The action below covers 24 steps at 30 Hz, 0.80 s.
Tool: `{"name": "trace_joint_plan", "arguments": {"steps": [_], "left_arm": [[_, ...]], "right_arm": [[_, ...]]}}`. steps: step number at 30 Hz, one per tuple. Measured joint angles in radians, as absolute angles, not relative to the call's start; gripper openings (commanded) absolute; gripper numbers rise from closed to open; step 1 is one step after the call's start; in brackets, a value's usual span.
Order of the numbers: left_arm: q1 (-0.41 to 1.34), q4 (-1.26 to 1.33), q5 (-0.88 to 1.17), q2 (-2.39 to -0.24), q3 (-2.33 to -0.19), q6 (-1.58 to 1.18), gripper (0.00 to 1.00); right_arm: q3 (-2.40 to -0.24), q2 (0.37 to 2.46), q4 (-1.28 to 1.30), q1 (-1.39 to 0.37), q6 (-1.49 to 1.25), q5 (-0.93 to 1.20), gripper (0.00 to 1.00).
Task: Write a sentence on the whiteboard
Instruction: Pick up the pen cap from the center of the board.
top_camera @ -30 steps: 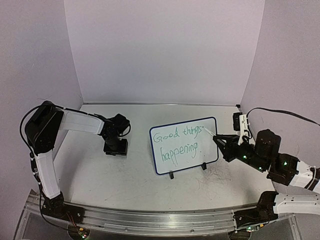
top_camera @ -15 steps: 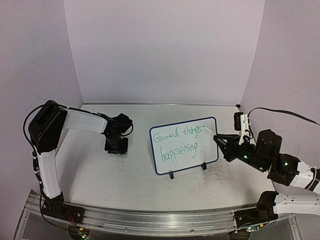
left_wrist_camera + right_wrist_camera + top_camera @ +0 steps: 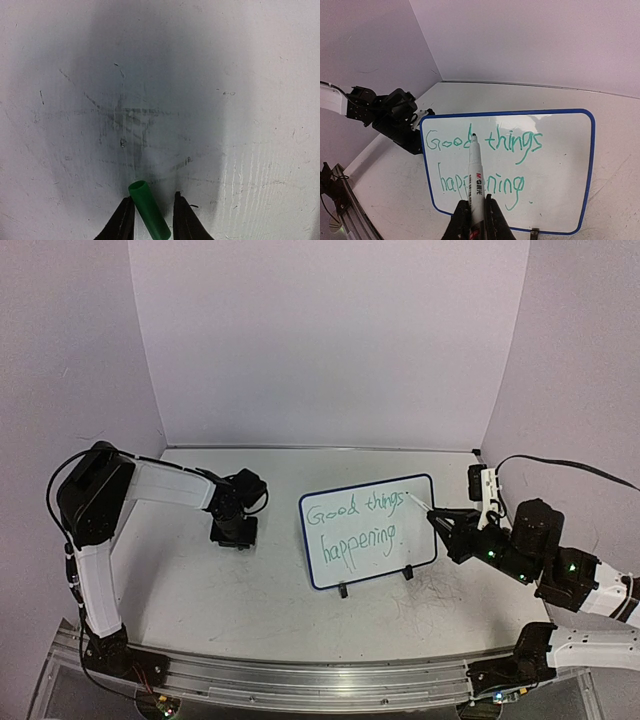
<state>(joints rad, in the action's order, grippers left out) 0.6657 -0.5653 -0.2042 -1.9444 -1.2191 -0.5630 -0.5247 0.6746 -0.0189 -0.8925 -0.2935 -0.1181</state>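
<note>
At the centre-right of the table (image 3: 200,590), the whiteboard (image 3: 420,540) stands tilted on its two black clip feet (image 3: 343,590), just where it stood a second ago. The sentence (image 3: 352,540) "Good things happening." runs across it in green, in two lines. Your right gripper (image 3: 473,215) stays clamped on the white marker (image 3: 476,175), as before. From the top view the marker's tip sits by the board's upper right edge, but you cannot tell whether it touches. Well apart to the left, your left gripper (image 3: 152,210) points down at the scuffed tabletop and has edged slightly toward the board. Its fingers have drawn in around a green marker cap (image 3: 147,207); I cannot tell whether they press it.
</note>
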Motion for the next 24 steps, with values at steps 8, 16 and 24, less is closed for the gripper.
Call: {"name": "trace_joint_plan", "arguments": {"steps": [8, 16, 24], "left_arm": [[0.678, -0.557, -0.224, -1.933, -1.2, -0.553, 0.25], [0.686, -0.558, -0.224, -1.931, -1.196, -0.55, 0.19], [0.686, -0.558, -0.225, -1.931, -1.196, -0.539, 0.06]], "right_arm": [[-0.525, 0.675, -0.019, -0.892, -0.294, -0.118, 0.0], [-0.525, 0.675, -0.022, -0.892, -0.294, -0.115, 0.0], [-0.525, 0.674, -0.022, -0.892, -0.295, -0.114, 0.0]]}}
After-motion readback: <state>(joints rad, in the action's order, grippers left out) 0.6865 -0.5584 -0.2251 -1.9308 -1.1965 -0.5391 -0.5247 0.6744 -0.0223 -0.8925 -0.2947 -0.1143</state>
